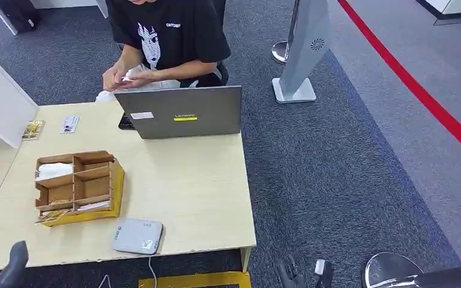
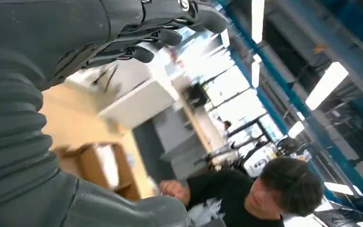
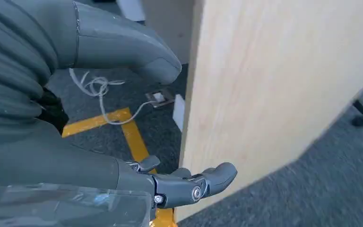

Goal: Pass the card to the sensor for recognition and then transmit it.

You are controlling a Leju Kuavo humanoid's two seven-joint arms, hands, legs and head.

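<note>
Left hand (image 1: 13, 264) shows in the head view as a dark tip just below the table's (image 1: 192, 192) near-left corner; the right hand (image 1: 294, 273) hangs off the near-right corner, over the carpet. On the table, a grey sensor (image 1: 137, 236) lies at the near edge with its cable dropping over it. Just behind it, toward the left, stands a wooden divided box (image 1: 78, 185) with white cards (image 1: 55, 170) in its compartments. A grey laptop (image 1: 180, 111) stands open at the far edge, and behind it sits a person (image 1: 165, 36) with both hands together. Two small leaflets (image 1: 51, 127) lie near the far-left corner.

From the left wrist view, the left hand (image 2: 137, 28) holds nothing, fingers loosely bent and apart from the thumb; the box (image 2: 99, 168) and the person (image 2: 255, 196) lie beyond it.

From the right wrist view, the right hand (image 3: 137, 118) is spread and empty beside the table's side panel (image 3: 264, 90), above a yellow floor line (image 3: 132, 137) and a white cable (image 3: 99, 94).
</note>
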